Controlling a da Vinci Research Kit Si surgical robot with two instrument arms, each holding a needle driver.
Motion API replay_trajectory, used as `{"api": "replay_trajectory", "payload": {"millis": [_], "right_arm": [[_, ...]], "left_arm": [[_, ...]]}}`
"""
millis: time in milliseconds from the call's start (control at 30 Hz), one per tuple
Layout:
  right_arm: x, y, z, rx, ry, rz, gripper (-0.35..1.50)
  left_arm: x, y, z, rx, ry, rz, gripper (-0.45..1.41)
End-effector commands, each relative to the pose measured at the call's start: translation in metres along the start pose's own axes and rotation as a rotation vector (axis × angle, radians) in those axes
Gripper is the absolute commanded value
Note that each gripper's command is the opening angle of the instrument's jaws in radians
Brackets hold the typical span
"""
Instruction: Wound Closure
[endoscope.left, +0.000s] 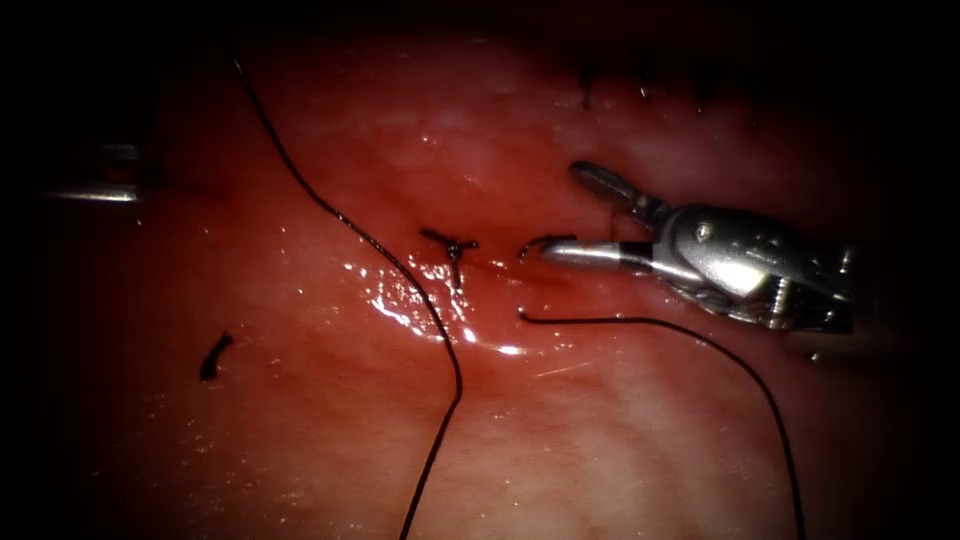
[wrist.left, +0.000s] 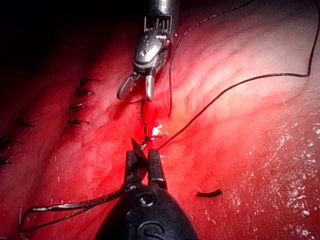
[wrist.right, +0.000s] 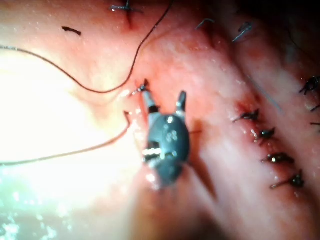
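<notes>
Surface: wet, glistening red pork-belly tissue (endoscope.left: 330, 450) takes up the middle of the endoscope view and darkens toward the edges.
Knotted stitch: a small dark knot with short tails (endoscope.left: 451, 245) sits on the tissue at the centre of the frame, with shiny red fluid (endoscope.left: 400, 300) just below and left of it.
Right tool: the silver needle driver (endoscope.left: 565, 212) enters from the right of the frame, just right of the knot. Its fingers are spread wide apart and grasp nothing. The right wrist view (wrist.right: 164, 96) also shows them parted.
Short thread end: a curled dark tail (endoscope.left: 545, 242) lies at the tip of the lower finger.
Long thread: one black strand (endoscope.left: 400, 268) runs from the upper left, past the knot, down to the bottom edge.
Second thread: another black strand (endoscope.left: 700, 340) starts below the right tool and curves to the lower right.
Cut scrap: a short dark thread piece (endoscope.left: 213, 357) lies well apart at the lower left.
Left tool: the dark needle driver (wrist.left: 144, 159) points at the knot in the left wrist view. I cannot tell whether it grips anything.
Older stitches: a row of dark knots (wrist.right: 265, 133) lies beside the right tool in the right wrist view.
Needle: I cannot tell where it is.
</notes>
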Motion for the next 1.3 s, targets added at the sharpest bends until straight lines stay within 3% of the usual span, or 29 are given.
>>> {"api": "replay_trajectory", "payload": {"millis": [33, 333, 500, 533, 567, 600, 667, 700, 1300], "right_arm": [[-0.0002, -0.0002, 0.0008, 0.003, 0.001, 0.000, 1.17], [-0.0013, -0.0003, 0.0014, -0.007, 0.000, -0.012, 1.02], [-0.0022, -0.0007, 0.0013, -0.002, 0.001, -0.022, 0.83], [-0.0023, -0.0007, 0.0012, -0.001, 0.001, -0.023, 0.75], [-0.0024, -0.0008, 0.0010, 0.002, 0.002, -0.024, 0.53], [-0.0024, -0.0008, 0.0010, 0.002, 0.002, -0.024, 0.53], [-0.0025, -0.0009, 0.0007, 0.006, 0.002, -0.025, -0.26], [-0.0025, -0.0010, 0.0006, 0.007, 0.002, -0.025, -0.35], [0.0011, 0.0017, 0.0003, -0.050, 0.063, -0.101, -0.35]], "left_arm": [[-0.0002, 0.0001, 0.0008, -0.001, 0.001, 0.000, -0.45], [-0.0001, 0.0002, 0.0008, 0.000, 0.001, 0.000, -0.45], [-0.0001, 0.0002, 0.0007, -0.002, -0.002, 0.000, -0.45], [-0.0001, 0.0002, 0.0007, -0.002, -0.002, 0.000, -0.45], [-0.0001, 0.0002, 0.0007, -0.002, -0.002, 0.000, -0.45], [-0.0001, 0.0002, 0.0007, -0.002, -0.002, 0.000, -0.45], [-0.0001, 0.0002, 0.0007, -0.002, -0.002, 0.000, -0.45], [-0.0001, 0.0002, 0.0007, -0.002, -0.002, 0.000, -0.45], [-0.0001, 0.0003, 0.0009, 0.000, -0.002, 0.000, -0.45]]}}
